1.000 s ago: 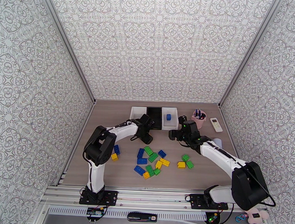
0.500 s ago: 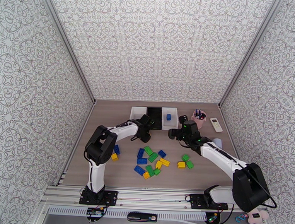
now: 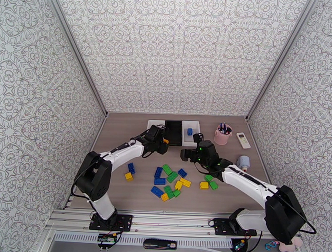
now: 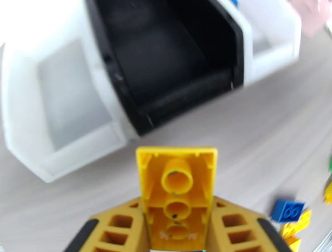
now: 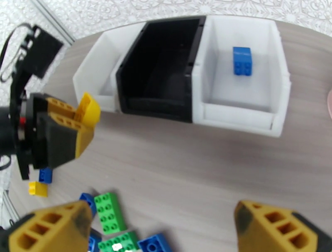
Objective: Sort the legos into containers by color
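My left gripper is shut on a yellow lego and holds it above the table, just in front of the containers. The right wrist view shows that same gripper with the yellow lego sticking out of its fingers. The containers stand in a row: a white bin, a black bin and a second white bin with one blue lego inside. My right gripper hangs open over the table near several loose yellow, green and blue legos.
A blue and a yellow lego lie apart at the left, and a few more at the right. A pink cup with pens, a white remote and a small grey-blue object sit at the right.
My left gripper has shut on the yellow lego and carried it up and back toward the bins. The right arm has moved slightly left, still just in front of the bins.
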